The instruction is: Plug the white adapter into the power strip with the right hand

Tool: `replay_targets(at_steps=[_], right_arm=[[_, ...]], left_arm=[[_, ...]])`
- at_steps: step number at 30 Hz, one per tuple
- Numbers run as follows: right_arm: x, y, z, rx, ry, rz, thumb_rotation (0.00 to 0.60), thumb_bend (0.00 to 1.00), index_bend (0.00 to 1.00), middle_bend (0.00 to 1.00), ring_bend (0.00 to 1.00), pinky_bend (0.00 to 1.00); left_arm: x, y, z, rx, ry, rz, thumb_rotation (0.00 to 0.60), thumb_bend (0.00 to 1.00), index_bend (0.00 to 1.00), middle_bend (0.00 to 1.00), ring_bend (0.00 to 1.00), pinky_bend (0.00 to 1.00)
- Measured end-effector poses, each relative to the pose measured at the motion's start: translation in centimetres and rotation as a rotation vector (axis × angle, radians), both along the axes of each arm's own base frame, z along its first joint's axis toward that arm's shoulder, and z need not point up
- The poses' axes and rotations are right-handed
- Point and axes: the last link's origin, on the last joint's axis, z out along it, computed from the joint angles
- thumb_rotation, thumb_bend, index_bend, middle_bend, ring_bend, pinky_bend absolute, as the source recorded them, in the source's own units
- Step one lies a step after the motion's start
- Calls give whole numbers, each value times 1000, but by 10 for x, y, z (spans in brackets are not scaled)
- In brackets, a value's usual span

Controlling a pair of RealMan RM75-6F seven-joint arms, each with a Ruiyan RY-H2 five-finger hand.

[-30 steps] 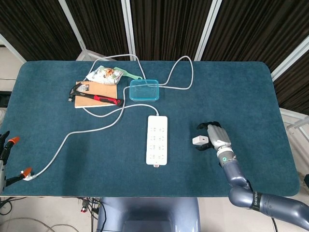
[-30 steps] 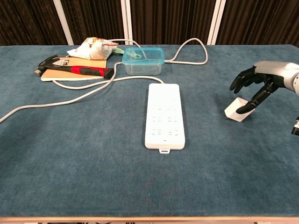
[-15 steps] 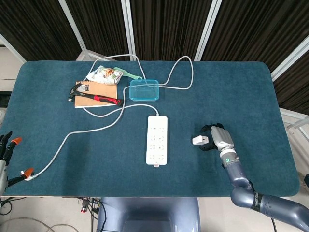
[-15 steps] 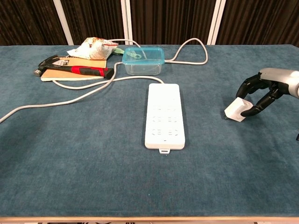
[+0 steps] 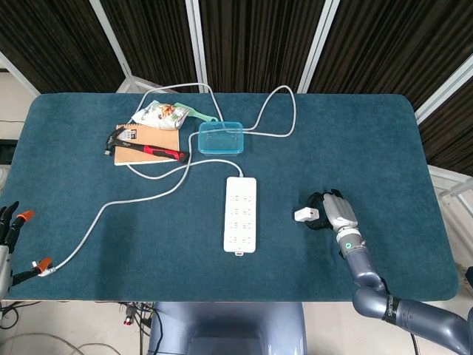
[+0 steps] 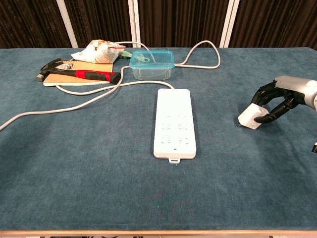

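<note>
The white adapter [image 5: 304,215] [image 6: 250,116] sits on the blue table right of the power strip, tilted, with my right hand [image 5: 330,211] [image 6: 276,100] closed around its right side. Its dark fingers [image 6: 268,96] curl over the top and under the adapter. The white power strip [image 5: 240,214] [image 6: 174,122] lies flat at the table's middle, sockets up, its cable running off to the back. A gap of bare cloth separates the adapter from the strip. My left hand [image 5: 7,222] shows only at the far left edge, off the table, and its fingers are spread open.
A teal plastic box [image 5: 221,137] [image 6: 151,64] stands behind the strip. A hammer with a red handle [image 5: 148,150] [image 6: 74,73] lies on a brown board, with a snack bag [image 5: 158,114] behind it. A white cable [image 5: 133,201] snakes across the left half.
My right hand has closed from spread fingers above the adapter to a grip around it. The adapter and the strip have not moved.
</note>
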Motion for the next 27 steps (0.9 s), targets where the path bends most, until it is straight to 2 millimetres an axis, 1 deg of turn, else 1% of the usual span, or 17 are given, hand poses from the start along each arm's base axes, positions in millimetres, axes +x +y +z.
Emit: replay_targets(at_steps=[5,12,17,20,22,27], right_arm=[[-1,0,0,3,1,1,600,345,440,434,235,37],[-1,0,0,3,-10,5,600,361,519,479,263,37],[-1,-1,-1,-1,-13,6,600,372,533,485,268,37],[0,-1,-4,8,-18,7,600,398,549,494,275,37],[1,-2,-5,4,-29,6,600,427,577,517,291,37],[5,-3,-3,-11,-43,21,600,481,618,541,312,37]], left_arm=[[0,0,-1,-3,-1,3,600,64,170,0,0,0],[1,0,-2,-11,-8,8,600,64,170,0,0,0],[1,-1,-2,-10,-12,9,600,65,171,0,0,0],[1,0,-2,-10,-16,13,600,65,171,0,0,0],[0,0,-2,-12,-19,15,600,65,171,0,0,0],[0,0,-1,-12,-22,15,600,65,172,0,0,0]])
